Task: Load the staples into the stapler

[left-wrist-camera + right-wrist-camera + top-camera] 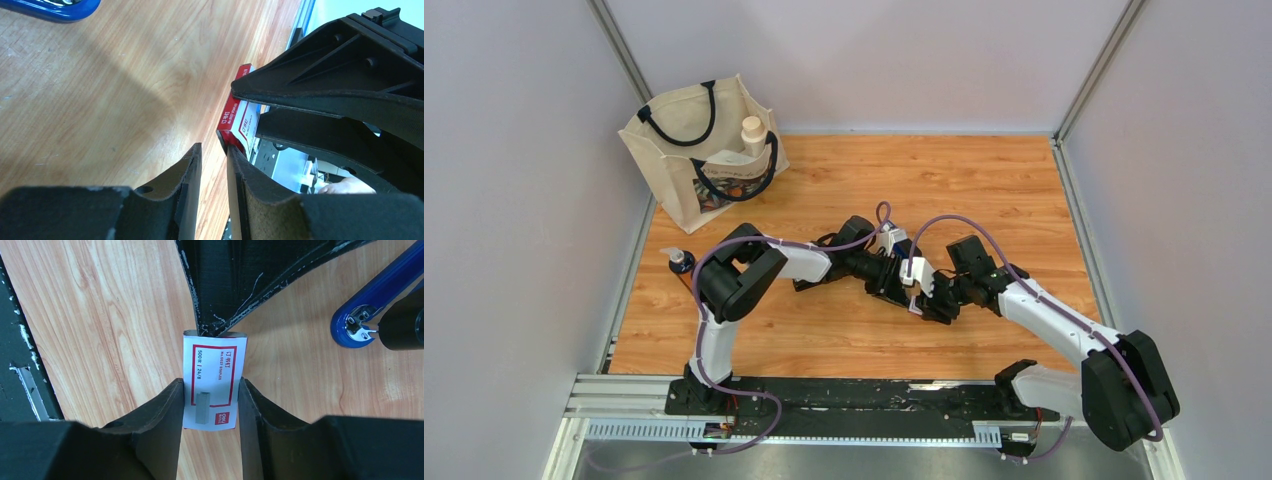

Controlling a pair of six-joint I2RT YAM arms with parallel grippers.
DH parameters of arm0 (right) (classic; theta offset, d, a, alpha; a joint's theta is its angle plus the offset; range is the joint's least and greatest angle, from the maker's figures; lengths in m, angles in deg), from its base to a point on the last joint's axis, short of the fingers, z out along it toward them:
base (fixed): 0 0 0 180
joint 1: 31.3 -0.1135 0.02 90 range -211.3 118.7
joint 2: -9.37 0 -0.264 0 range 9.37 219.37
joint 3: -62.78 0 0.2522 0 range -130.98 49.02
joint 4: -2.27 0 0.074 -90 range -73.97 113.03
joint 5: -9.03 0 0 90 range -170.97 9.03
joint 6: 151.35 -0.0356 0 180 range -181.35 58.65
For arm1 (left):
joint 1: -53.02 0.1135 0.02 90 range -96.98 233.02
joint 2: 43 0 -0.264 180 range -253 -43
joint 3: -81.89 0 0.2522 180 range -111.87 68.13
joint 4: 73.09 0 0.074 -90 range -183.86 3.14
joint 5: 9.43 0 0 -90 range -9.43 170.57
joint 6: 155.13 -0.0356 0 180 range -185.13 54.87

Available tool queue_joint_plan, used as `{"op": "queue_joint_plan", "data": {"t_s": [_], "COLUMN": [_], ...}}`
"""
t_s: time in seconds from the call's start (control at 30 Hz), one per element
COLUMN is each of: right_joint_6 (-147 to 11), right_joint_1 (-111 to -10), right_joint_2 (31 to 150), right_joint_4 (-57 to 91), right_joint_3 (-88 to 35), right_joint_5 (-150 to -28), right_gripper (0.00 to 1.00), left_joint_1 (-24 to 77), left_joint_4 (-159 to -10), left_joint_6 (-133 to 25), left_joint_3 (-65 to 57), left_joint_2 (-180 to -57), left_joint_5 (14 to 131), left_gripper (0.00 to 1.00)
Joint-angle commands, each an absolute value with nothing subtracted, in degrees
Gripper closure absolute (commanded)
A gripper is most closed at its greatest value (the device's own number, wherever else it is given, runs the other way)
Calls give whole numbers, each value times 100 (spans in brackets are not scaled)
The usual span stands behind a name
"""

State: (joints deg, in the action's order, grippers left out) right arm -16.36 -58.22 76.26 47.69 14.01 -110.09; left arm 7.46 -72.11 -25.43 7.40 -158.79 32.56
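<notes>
Right claw (pixel 211 385) pinches the small flat white paper staple box with red print (pixel 215 357) by its long sides. It looks light and squashy; squeeze gently. Left claw (pixel 214 149) is almost closed at its end; grip unclear.

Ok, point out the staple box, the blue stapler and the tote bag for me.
staple box (pixel 214 375): right wrist view, middle of its printed face.
blue stapler (pixel 385 287): right wrist view, on its blue body.
tote bag (pixel 659 163): top external view, on its cloth wall.
</notes>
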Motion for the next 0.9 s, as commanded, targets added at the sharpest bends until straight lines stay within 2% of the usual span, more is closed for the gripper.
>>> {"op": "queue_joint_plan", "data": {"t_s": [0.0, 0.53, 0.87], "right_joint_6": [-1767, -1881, -1688], "right_joint_1": [-5811, -5916, -5829], "right_joint_2": [7511, 7511, 7406], "right_joint_4": [4354, 4108, 4082], "right_joint_3": [1263, 1316, 1500], "right_joint_5": [-11006, -10786, -10628], "right_gripper": [58, 58, 58], "left_joint_1": [609, 503, 775], "left_joint_4": [-7191, -7218, -7587], "left_joint_6": [-2620, -2567, -2927], "left_joint_3": [520, 485, 484], "left_joint_2": [-15805, -15875, -15665], "left_joint_5": [3188, 3144, 3223], "left_gripper": [67, 67, 67]}}
